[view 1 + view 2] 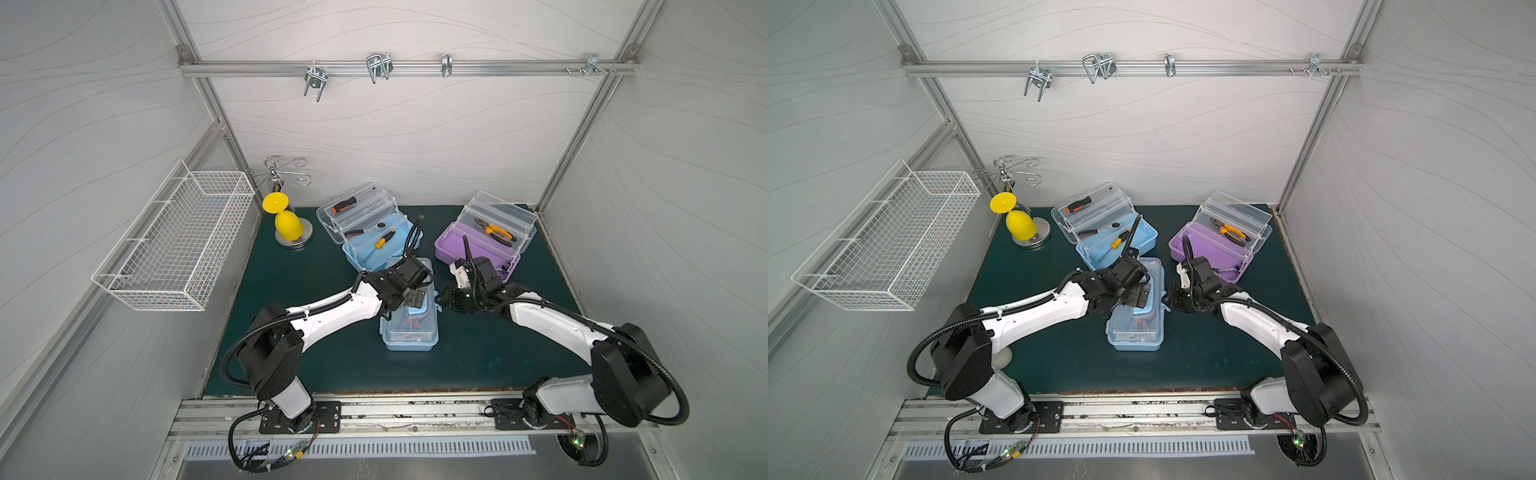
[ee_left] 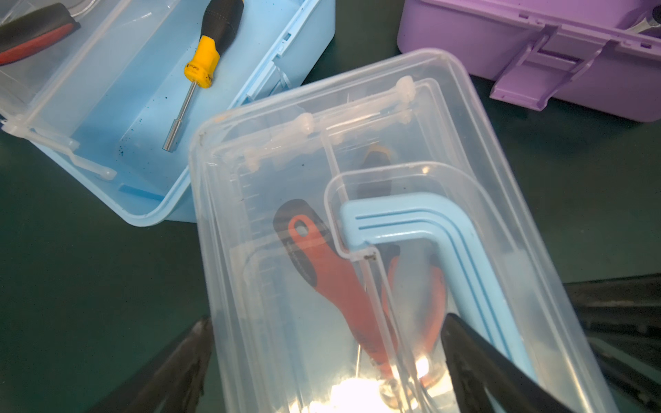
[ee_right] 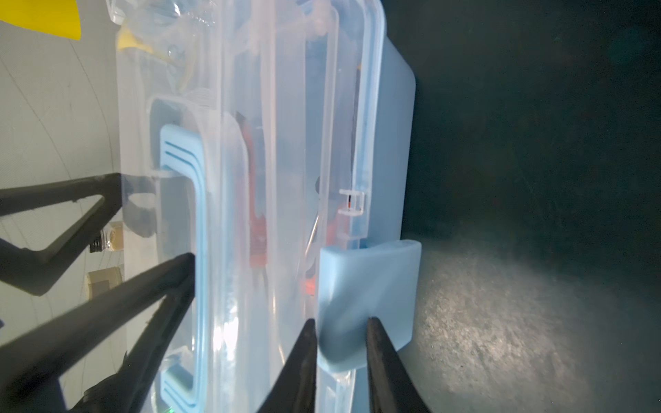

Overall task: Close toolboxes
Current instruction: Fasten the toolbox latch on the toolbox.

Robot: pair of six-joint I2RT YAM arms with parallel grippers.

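- Closed blue toolbox (image 1: 409, 332) mid-mat (image 1: 498, 353), lid down.
- Left gripper (image 2: 327, 320) spread wide, one finger on the lid handle (image 2: 411, 221).
- Right gripper (image 3: 341, 320) narrowly parted, tips at the side latch (image 3: 372, 282).
- Open blue toolbox (image 1: 374, 245) and purple toolbox (image 1: 469, 249) behind.

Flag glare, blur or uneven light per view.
Left wrist: blown-out glare on the lid between the left fingers, which are soft. Right wrist: light pools on one patch of mat, the rest is dark; right fingers and latch are soft. Both top views: even light, sharp, no glare.
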